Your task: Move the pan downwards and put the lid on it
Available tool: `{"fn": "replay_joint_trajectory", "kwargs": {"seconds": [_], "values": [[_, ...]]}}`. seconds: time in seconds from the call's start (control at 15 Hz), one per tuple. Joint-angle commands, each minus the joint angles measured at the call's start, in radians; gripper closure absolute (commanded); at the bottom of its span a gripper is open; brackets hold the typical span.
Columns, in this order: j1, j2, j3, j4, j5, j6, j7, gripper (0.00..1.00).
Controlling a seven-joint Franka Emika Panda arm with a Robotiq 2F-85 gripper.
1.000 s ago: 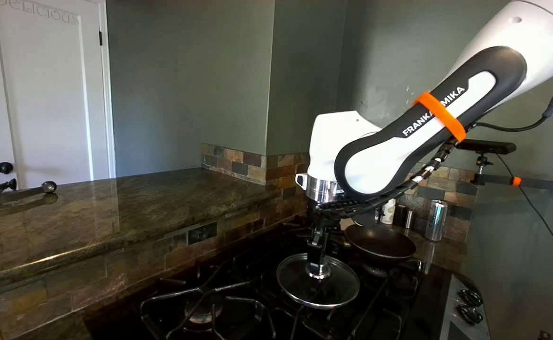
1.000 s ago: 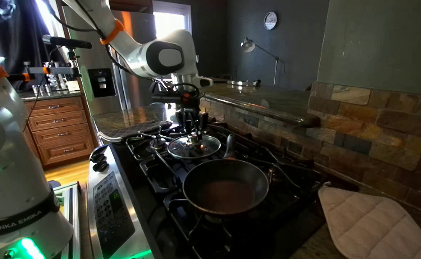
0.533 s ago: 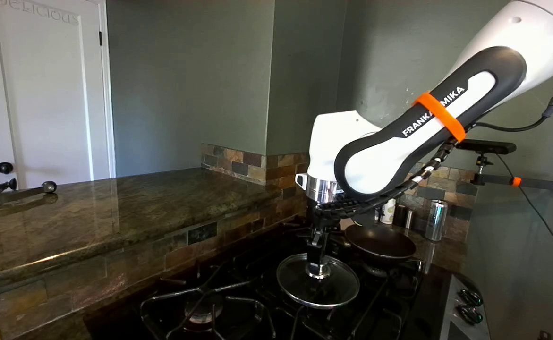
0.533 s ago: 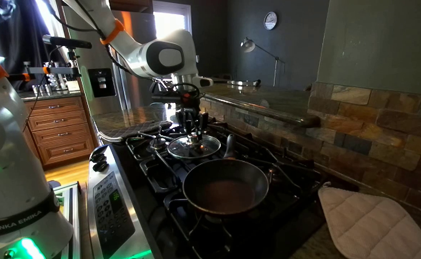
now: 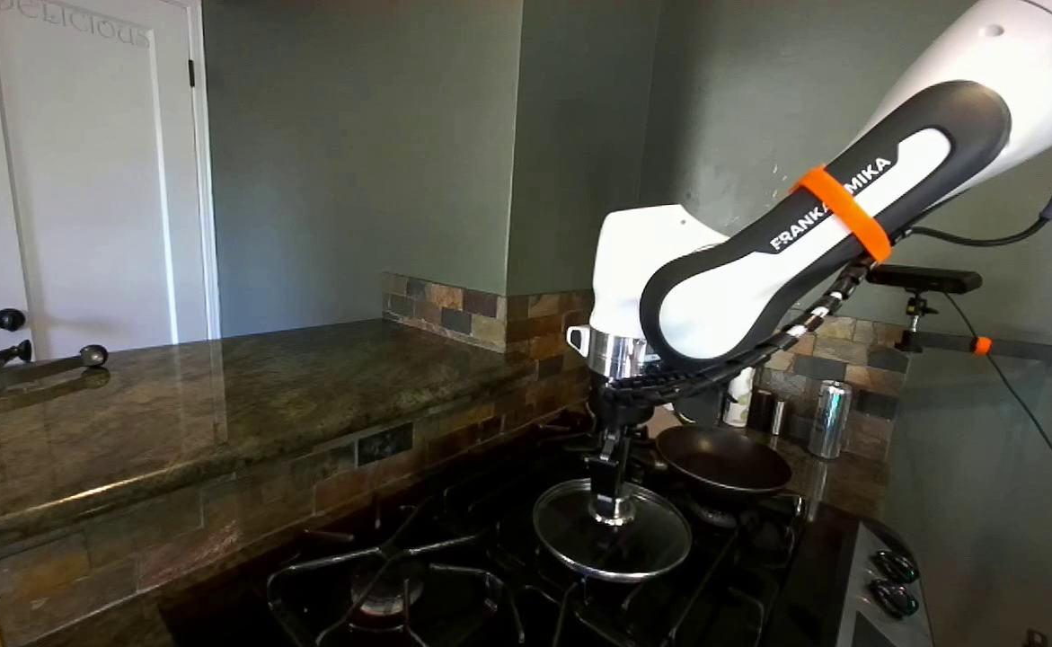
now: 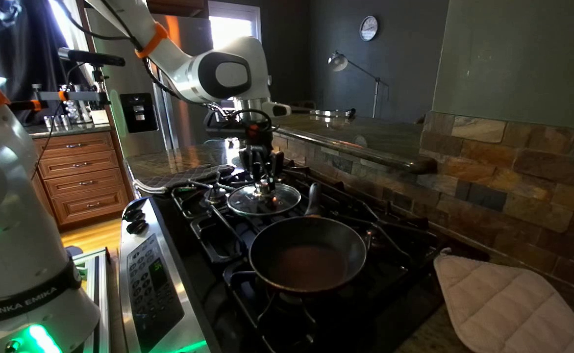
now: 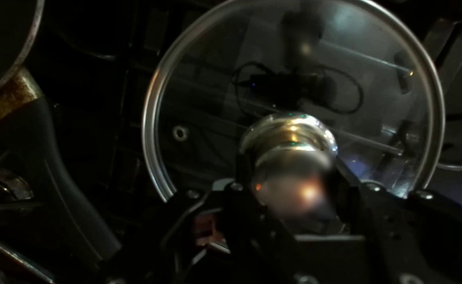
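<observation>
Compared with half a second ago, we find the arm (image 5: 759, 274) and the lid (image 5: 615, 548) slightly higher in an exterior view, shifted together. In the wrist view, we see the claw (image 7: 295, 179) closed to the width of the lid's knob (image 7: 294, 159), gripping it from both sides. The pan (image 6: 309, 255) sits unmoved and uncovered on a burner grate (image 6: 241, 276), near the lid but apart from it. We judge that the lift is beginning; the lid probably needs more height before passing over the pan.
</observation>
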Motion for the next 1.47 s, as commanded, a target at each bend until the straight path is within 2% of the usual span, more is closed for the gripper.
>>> {"fn": "replay_joint_trajectory", "kwargs": {"seconds": [0.0, 0.67, 1.4], "values": [[0.003, -0.054, -0.006, -0.004, 0.025, -0.066, -0.028, 0.77], [-0.014, -0.155, -0.022, -0.011, 0.02, -0.225, -0.01, 0.77], [-0.074, -0.244, -0.073, -0.06, 0.012, -0.251, 0.009, 0.77]]}}
